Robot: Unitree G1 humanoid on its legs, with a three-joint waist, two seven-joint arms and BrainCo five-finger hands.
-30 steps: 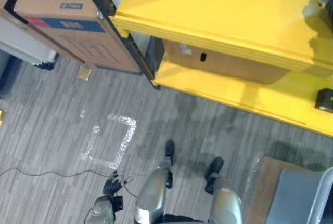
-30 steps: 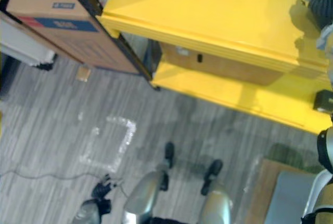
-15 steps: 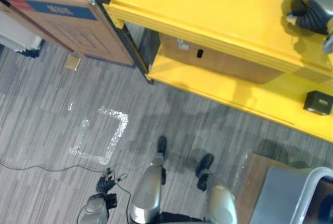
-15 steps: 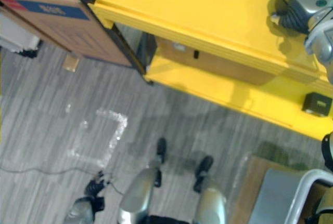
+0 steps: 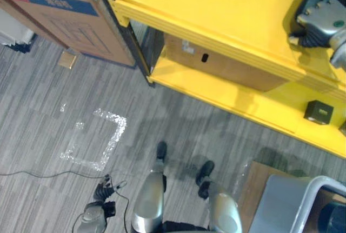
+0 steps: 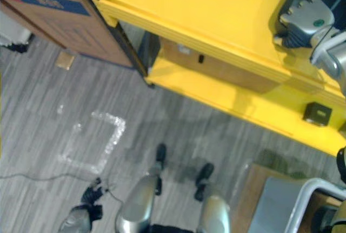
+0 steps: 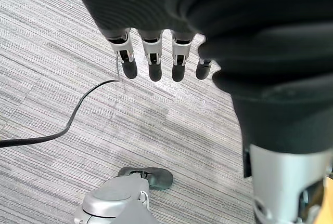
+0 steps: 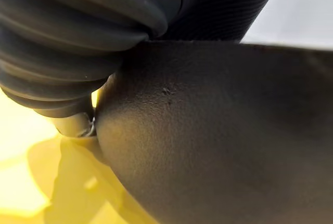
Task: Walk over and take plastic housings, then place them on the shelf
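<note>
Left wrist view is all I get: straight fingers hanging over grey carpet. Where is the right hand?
Observer: The right hand is over the top board of the yellow shelf.
Operator: Anything with it?
Observer: A dark housing sits right against the hand, above the yellow surface.
Operator: And the lower board?
Observer: A small black box stands on it, off to the right.

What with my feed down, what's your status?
Left hand open, low over floor. Right hand at dark housing over yellow shelf top. Small black box on lower shelf, apart.
</note>
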